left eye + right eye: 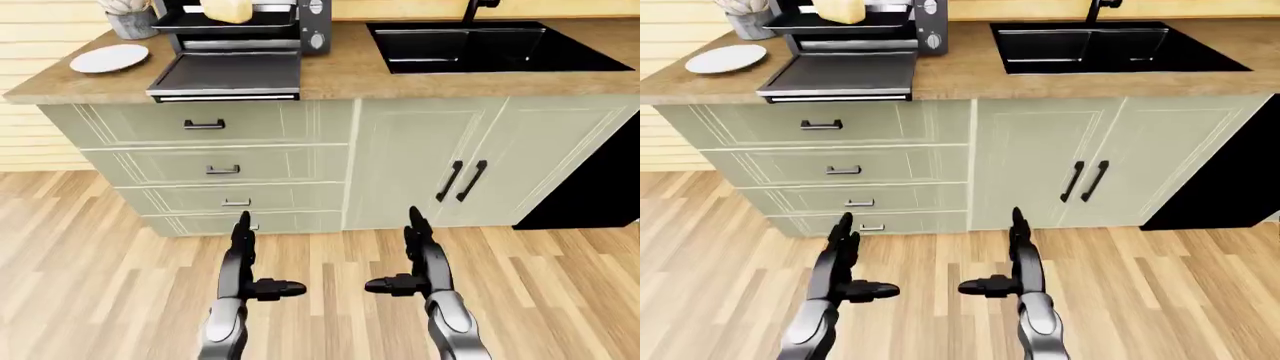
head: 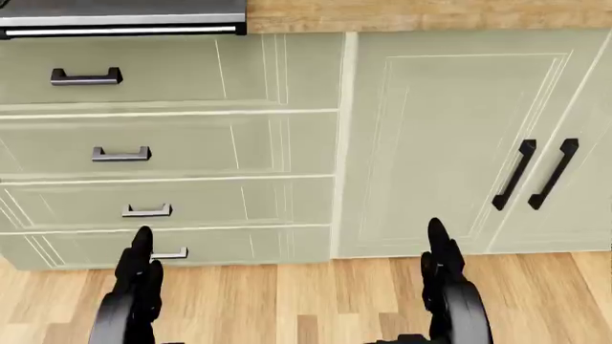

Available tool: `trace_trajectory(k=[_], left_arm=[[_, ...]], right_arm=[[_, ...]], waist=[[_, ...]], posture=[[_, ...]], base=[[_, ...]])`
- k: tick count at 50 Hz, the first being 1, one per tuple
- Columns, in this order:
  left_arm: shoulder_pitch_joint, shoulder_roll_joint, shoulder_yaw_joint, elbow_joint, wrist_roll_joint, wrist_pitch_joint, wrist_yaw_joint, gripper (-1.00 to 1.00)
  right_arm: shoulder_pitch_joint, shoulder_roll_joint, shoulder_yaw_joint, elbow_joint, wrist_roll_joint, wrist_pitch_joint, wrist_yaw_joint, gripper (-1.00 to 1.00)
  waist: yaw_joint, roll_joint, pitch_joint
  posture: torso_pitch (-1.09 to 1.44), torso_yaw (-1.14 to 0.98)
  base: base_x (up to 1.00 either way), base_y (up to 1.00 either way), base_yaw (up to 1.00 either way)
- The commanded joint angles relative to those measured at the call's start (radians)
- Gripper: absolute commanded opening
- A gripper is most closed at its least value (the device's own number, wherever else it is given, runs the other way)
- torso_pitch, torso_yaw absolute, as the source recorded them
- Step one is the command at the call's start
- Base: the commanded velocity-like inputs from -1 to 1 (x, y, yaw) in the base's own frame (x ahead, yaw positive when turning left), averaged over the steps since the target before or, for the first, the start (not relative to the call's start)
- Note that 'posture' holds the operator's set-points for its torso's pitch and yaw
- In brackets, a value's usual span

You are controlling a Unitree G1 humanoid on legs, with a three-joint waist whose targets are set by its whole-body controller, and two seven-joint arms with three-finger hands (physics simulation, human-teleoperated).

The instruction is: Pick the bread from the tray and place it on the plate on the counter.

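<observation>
Both the left hand and right hand hang released, grasping nothing, at lower centre; approach squarely toward the drawers and cabinet; the bread is on the tray upper left; the plate sits just left of it.

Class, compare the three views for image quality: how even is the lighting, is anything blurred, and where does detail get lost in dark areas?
Left-eye view: flat, even render lighting, sharp throughout; the sink is near-solid black, its interior detail lost. Right-eye view: the same, with only faint shading under the counter edge. Head view: tightly framed on the drawers, crisp, no glare; the left hand and right hand read as dark silhouettes.
</observation>
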Motion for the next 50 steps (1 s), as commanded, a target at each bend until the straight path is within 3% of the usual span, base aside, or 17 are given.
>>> trace_trajectory(k=[1,3,5,7,8,16,22,23,27,29,32,34,35,36,37,38,50], left_arm=[[-0.074,0.021,0.011,-0.132,0.018,-0.001,0.013,1.00],[-0.092,0.026,0.020,-0.153,0.019,0.029,0.009,1.00],[-0.118,0.037,0.031,-0.191,0.023,0.078,0.002,1.00],[-0.149,0.049,0.039,-0.239,0.032,0.131,-0.003,1.00],[-0.167,0.054,0.045,-0.261,0.030,0.165,-0.010,1.00],[-0.370,0.124,0.090,-0.356,0.045,0.363,-0.048,1.00],[-0.600,0.245,0.155,-0.311,0.019,0.460,-0.061,1.00],[-0.625,0.262,0.160,-0.299,0.015,0.470,-0.064,1.00],[-0.676,0.295,0.169,-0.291,0.003,0.489,-0.061,1.00],[-0.686,0.308,0.174,-0.302,-0.002,0.500,-0.058,1.00],[-0.686,0.328,0.178,-0.323,0.007,0.509,-0.060,1.00],[-0.692,0.338,0.191,-0.346,-0.001,0.530,-0.060,1.00],[-0.696,0.347,0.198,-0.357,-0.004,0.542,-0.062,1.00],[-0.701,0.355,0.205,-0.366,-0.008,0.551,-0.060,1.00],[-0.705,0.360,0.210,-0.373,-0.012,0.557,-0.057,1.00],[-0.706,0.364,0.209,-0.376,-0.012,0.553,-0.054,1.00],[-0.709,0.394,0.228,-0.416,-0.038,0.577,-0.027,1.00]], right_arm=[[-0.048,-0.016,-0.006,-0.138,-0.009,-0.006,-0.005,1.00],[-0.060,-0.018,-0.002,-0.179,-0.015,0.020,0.008,1.00],[-0.085,-0.019,-0.006,-0.219,-0.022,0.048,0.005,1.00],[-0.108,-0.021,-0.006,-0.265,-0.027,0.101,0.005,1.00],[-0.120,-0.020,-0.010,-0.294,-0.022,0.135,0.004,1.00],[-0.282,-0.061,-0.045,-0.457,-0.015,0.350,0.014,1.00],[-0.470,-0.140,-0.103,-0.556,0.020,0.523,0.026,1.00],[-0.488,-0.152,-0.106,-0.572,0.027,0.557,0.031,1.00],[-0.543,-0.177,-0.123,-0.583,0.052,0.594,0.020,1.00],[-0.556,-0.187,-0.126,-0.589,0.058,0.609,0.018,1.00],[-0.604,-0.202,-0.142,-0.576,0.068,0.620,-0.008,1.00],[-0.623,-0.207,-0.139,-0.577,0.083,0.630,-0.019,1.00],[-0.638,-0.206,-0.132,-0.573,0.087,0.631,-0.026,1.00],[-0.644,-0.207,-0.133,-0.576,0.094,0.636,-0.030,1.00],[-0.650,-0.209,-0.134,-0.573,0.100,0.634,-0.032,1.00],[-0.653,-0.211,-0.135,-0.570,0.105,0.631,-0.036,1.00],[-0.688,-0.236,-0.141,-0.586,0.158,0.655,-0.069,1.00]], waist=[[-0.002,-0.008,-0.001],[0.005,-0.001,-0.065],[0.005,-0.007,-0.020],[0.005,-0.007,-0.068],[0.005,-0.007,-0.074],[0.009,-0.001,-0.090],[0.010,0.000,-0.088],[0.008,0.007,-0.108],[0.000,-0.003,-0.064],[-0.004,-0.006,-0.064],[-0.013,0.029,-0.057],[-0.019,0.079,-0.056],[-0.014,0.122,-0.069],[-0.008,0.072,-0.053],[-0.017,0.090,-0.049],[-0.008,0.084,-0.049],[0.019,-0.041,-0.057]], posture=[[0.00,0.00],[0.00,0.00],[0.00,0.00],[0.00,0.00],[0.00,0.00],[0.00,0.00],[0.00,0.00],[0.00,0.00],[0.00,0.00],[0.00,0.00],[0.00,0.00],[0.00,0.00],[0.00,0.00],[0.00,0.00],[0.00,0.00],[0.00,0.00],[0.00,0.00]], base=[[0.00,0.00,0.00],[0.00,0.00,0.00],[0.00,0.00,0.00],[0.00,0.00,0.00],[0.00,0.00,0.00],[0.00,0.00,0.00],[0.00,0.00,0.00],[0.03,0.09,0.00],[0.17,0.22,0.00],[0.25,0.29,0.00],[0.25,0.28,0.00],[0.25,0.30,0.00],[0.26,0.29,0.00],[0.25,0.30,0.00],[0.26,0.29,0.00],[0.25,0.29,0.00],[0.25,0.29,0.00]])
